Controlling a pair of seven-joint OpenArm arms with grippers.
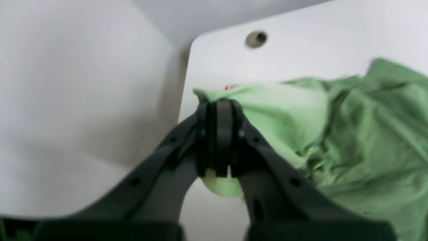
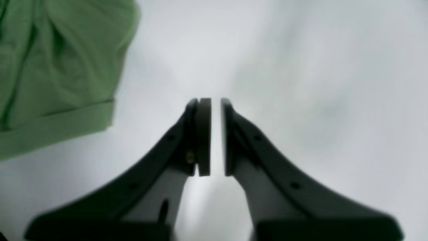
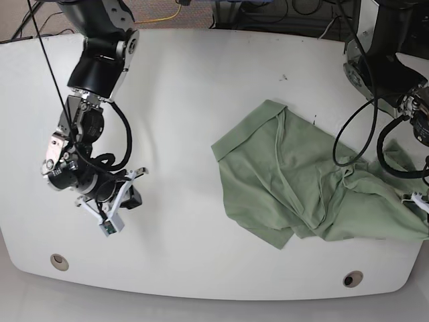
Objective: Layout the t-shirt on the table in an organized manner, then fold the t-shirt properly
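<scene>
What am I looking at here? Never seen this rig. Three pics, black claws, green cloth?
It is a two-armed robot at a white table. The base view looks down from overhead; the other two come from cameras mounted on each wrist, looking along the claws. The green cloth is a t-shirt, lying crumpled toward one side of the table. The left gripper is shut on an edge of the t-shirt near the table's rim, by a round grommet hole. The right gripper holds nothing: its jaws stand slightly apart over bare table, with a hemmed part of the shirt beside it but apart from it.
</scene>
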